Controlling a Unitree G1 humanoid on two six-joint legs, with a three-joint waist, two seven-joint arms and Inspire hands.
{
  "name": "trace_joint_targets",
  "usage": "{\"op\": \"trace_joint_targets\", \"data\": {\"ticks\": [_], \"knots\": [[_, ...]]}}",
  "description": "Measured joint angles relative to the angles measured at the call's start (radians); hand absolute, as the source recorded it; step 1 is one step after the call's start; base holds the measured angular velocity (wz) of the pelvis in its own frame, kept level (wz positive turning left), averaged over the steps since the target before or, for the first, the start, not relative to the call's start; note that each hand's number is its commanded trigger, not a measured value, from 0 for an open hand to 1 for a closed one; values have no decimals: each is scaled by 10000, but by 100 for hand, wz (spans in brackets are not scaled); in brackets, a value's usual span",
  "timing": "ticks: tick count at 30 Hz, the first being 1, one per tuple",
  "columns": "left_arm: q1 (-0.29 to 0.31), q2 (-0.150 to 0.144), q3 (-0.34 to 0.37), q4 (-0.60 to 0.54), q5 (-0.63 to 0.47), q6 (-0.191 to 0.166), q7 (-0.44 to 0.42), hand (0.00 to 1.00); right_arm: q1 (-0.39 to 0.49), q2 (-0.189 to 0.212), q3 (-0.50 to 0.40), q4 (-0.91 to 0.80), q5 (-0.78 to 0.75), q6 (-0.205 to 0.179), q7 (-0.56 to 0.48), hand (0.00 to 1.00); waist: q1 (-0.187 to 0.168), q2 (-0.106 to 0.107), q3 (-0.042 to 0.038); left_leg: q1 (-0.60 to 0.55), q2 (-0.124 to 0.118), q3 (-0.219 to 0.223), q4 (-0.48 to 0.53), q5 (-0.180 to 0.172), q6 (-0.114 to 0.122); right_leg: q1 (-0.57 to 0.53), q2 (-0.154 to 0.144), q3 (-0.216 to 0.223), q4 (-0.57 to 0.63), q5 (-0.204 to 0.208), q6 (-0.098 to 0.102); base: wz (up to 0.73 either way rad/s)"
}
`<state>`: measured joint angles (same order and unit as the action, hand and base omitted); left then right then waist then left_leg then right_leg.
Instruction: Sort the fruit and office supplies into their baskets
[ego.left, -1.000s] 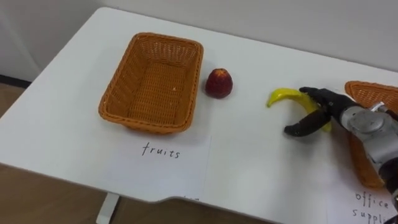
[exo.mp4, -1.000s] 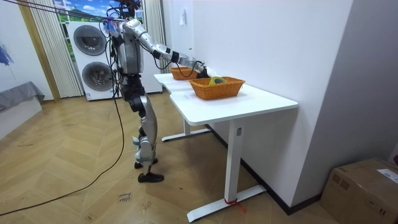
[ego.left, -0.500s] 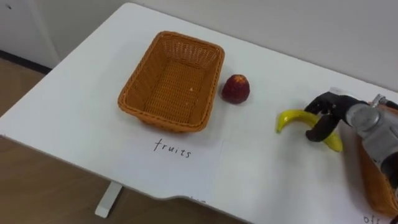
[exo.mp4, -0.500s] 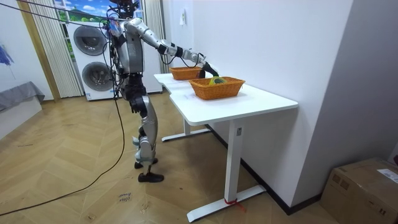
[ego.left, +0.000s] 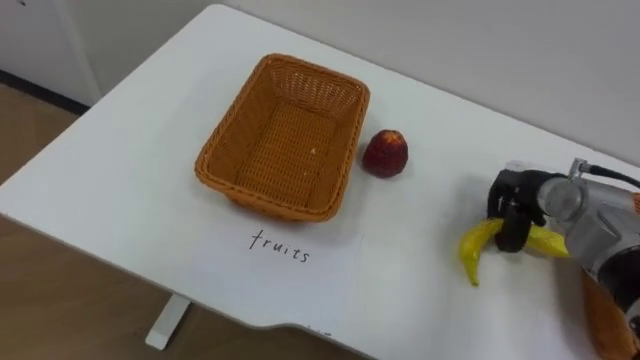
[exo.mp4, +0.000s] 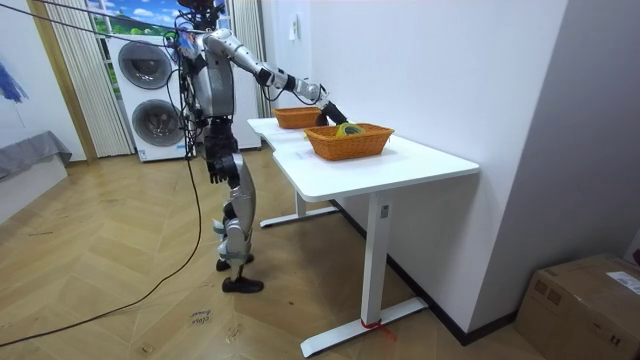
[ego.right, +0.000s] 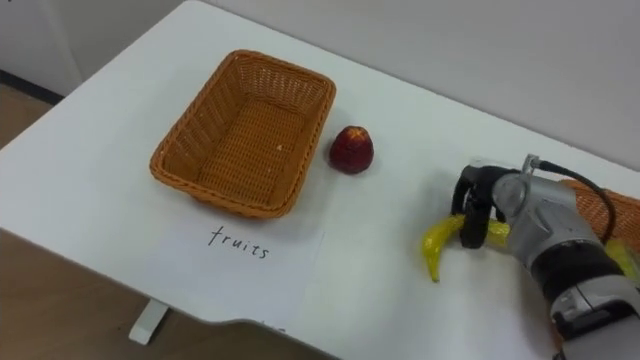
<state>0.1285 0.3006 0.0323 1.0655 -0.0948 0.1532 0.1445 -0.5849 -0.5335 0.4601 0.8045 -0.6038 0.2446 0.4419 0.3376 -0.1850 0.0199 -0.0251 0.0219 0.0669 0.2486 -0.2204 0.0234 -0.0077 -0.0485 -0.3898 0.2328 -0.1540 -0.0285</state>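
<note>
The wicker basket (ego.left: 265, 200) well to the left of the right hand (ego.left: 512, 212) has nothing in it, and a white sheet with handwriting (ego.left: 285, 275) lies on the table just in front of it. Between that basket and the hand, close to the basket's right wall but apart from it, sits a small red fruit (ego.left: 385, 154), possibly a strawberry. The hand's dark fingers are curled round the middle of the banana (ego.left: 478, 252), which lies low over the white table (ego.left: 130, 170) with its free tip pointing back toward the robot. Just to the hand's right is a second wicker basket (ego.right: 612, 212), mostly covered by the forearm and cut off at the picture's edge; something yellowish shows in it, and the room view shows a yellow-green item (exo.mp4: 347, 129) on top of its contents, too small to identify. In the room view the robot stands at the long edge of the white desk, right arm stretched out over it, on a herringbone wooden floor (exo.mp4: 120, 300), with two stacked washing machines (exo.mp4: 148, 95) behind it and a cardboard box (exo.mp4: 585, 300) by the wall.
</note>
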Motion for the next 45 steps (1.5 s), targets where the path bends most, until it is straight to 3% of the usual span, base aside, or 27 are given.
{"op": "trace_joint_targets", "data": {"ticks": [11, 22, 29, 34, 39, 45], "knots": [[-19, 86, 445, 108, 223, -16, 151, 0, 662, 29, 6, -1502, -337, 397, 607, 100, 108, -239, -15, 123, 3, 12, -106, 16, -31, 100, 59, 27, -126, 2, 7, -1], [47, 179, 428, -51, 210, -36, 218, 0, 682, 34, 6, -2294, 274, 354, 884, 100, 39, -225, 4, 285, 15, 1, -56, 2, -11, 306, 7, 48, -128, 3, 8, 0], [203, 180, 430, -69, 215, -112, 199, 0, 731, 28, -143, -3239, 269, -40, 820, 100, -235, -155, 27, 78, 39, -10, 286, -120, -9, 280, 0, 42, -117, 4, 10, 0], [435, 179, 443, -396, 493, -110, 244, 0, 1006, -32, -853, -4140, 413, -160, 725, 100, -386, -117, -14, 4, 22, -86, 410, -134, 11, 248, 37, 35, -113, 9, 19, 4], [752, 164, 453, -721, 682, -261, 446, 0, 1098, -121, -1018, -4932, 556, -424, 343, 100, -560, -81, -163, 107, 27, -78, 382, -128, 10, 325, 0, 60, -115, 13, 23, 0], [991, 140, 720, -702, 677, -285, 440, 0, 1331, -122, -1488, -5513, 1372, -462, 226, 100, -623, -21, -154, 489, 28, 62, 192, -128, 9, 626, -7, 162, -120, 15, 30, -6]]}}
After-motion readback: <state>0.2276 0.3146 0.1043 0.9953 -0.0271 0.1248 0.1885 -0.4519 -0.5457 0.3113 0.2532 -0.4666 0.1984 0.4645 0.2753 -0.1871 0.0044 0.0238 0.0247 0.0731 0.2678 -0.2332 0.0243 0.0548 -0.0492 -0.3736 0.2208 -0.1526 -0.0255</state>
